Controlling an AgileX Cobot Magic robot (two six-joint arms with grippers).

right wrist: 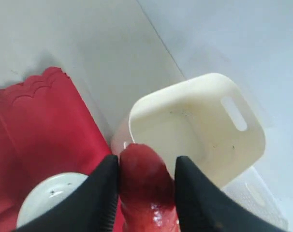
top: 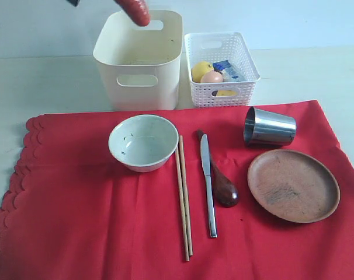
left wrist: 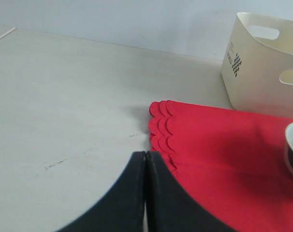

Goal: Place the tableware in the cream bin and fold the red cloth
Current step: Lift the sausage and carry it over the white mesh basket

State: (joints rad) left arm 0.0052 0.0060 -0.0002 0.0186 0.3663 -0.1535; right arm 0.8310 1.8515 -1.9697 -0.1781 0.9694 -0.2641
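While the red cloth (top: 95,221) is lying flat on the surface (top: 48,81), the cream bin (top: 165,81) is standing behind it. Plate (top: 294,185), bowl (top: 143,142), cup (top: 270,127), chopsticks (top: 186,204), knife (top: 210,204) and spoon (top: 226,189) are resting on the cloth. The right end effector (right wrist: 147,162) is holding a red rounded thing (right wrist: 144,188) over the bin; the left end effector (left wrist: 145,157) is pressing its fingers together.

exterior looks down frontally; all views share the cream bin (top: 165,87).

Pale grey-white tabletop (top: 48,76) w/ plain light-blue wall (top: 282,17) behind, even light.
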